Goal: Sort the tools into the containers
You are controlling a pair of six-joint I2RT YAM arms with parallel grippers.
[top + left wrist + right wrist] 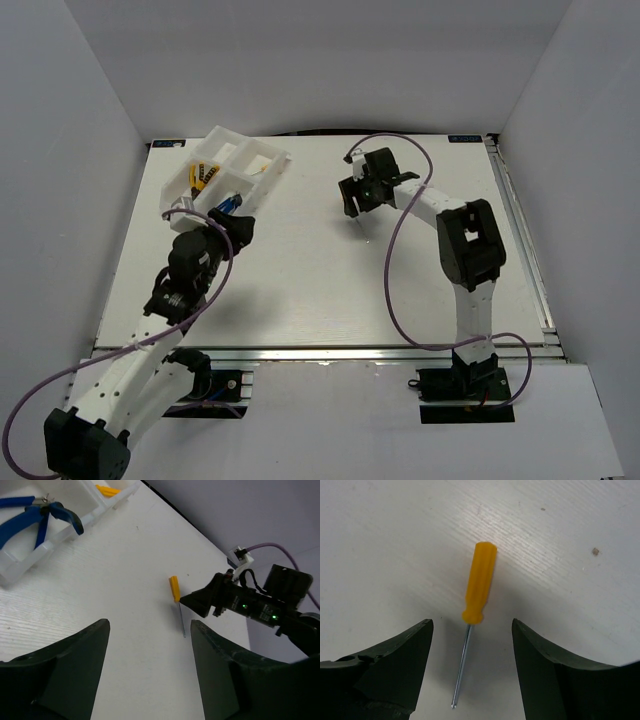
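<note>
An orange-yellow screwdriver (480, 582) lies flat on the table, its thin shaft between the fingers of my open right gripper (472, 630), which hovers just above it. The left wrist view shows it too (174, 588), with the right gripper (200, 602) at its shaft. The white divided tray (250, 148) sits at the back left. It holds blue pliers (40, 517), yellow-black pliers (205, 178) and a second orange-yellow screwdriver (107, 490). My left gripper (150, 630) is open and empty over bare table beside the tray's near corner (240, 228).
White walls close in the table on the left, back and right. The right arm's purple cable (392, 270) loops over the middle right of the table. The tray wall (65, 532) stands close to the left gripper's left.
</note>
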